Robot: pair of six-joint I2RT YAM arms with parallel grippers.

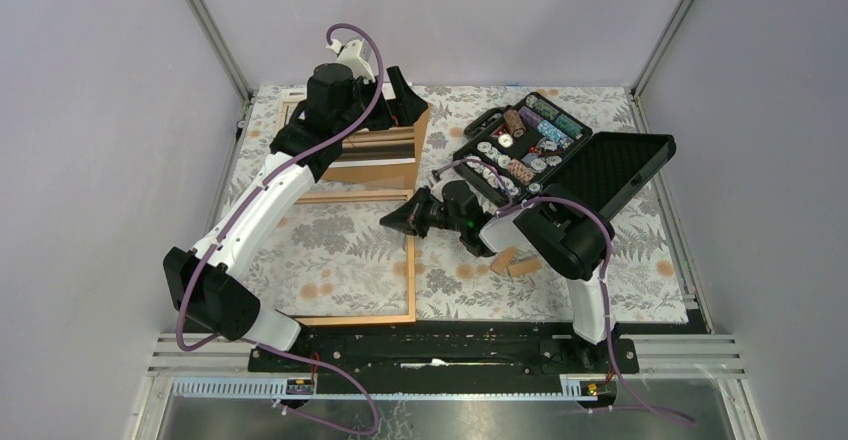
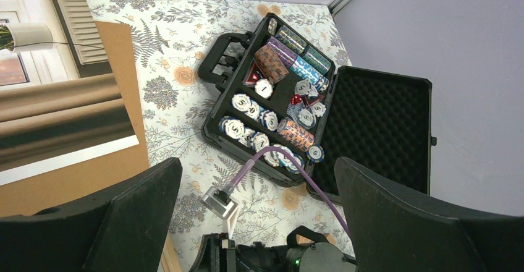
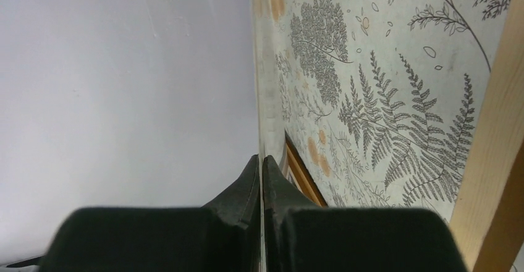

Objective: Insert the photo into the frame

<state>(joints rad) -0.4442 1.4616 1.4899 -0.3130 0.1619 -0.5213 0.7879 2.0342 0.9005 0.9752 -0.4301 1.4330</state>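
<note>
The photo (image 1: 375,145), a print with beige-brown bands, lies face up on a brown backing board (image 1: 416,132) at the back left. It also shows in the left wrist view (image 2: 55,105), plant and window uppermost. The frame (image 1: 411,280), a thin orange-tan wooden border, lies flat on the floral cloth at front left, with the cloth showing through it. My left gripper (image 1: 404,98) hovers open and empty over the photo's far right corner (image 2: 256,216). My right gripper (image 1: 393,222) is shut, low and just inside the frame's right rail (image 3: 494,136).
An open black case of poker chips (image 1: 520,145) stands at the back right, its foam-lined lid (image 1: 620,170) lying open toward the right. It takes up the middle of the left wrist view (image 2: 272,99). Two small wooden blocks (image 1: 512,262) lie by the right arm. Walls close in the table.
</note>
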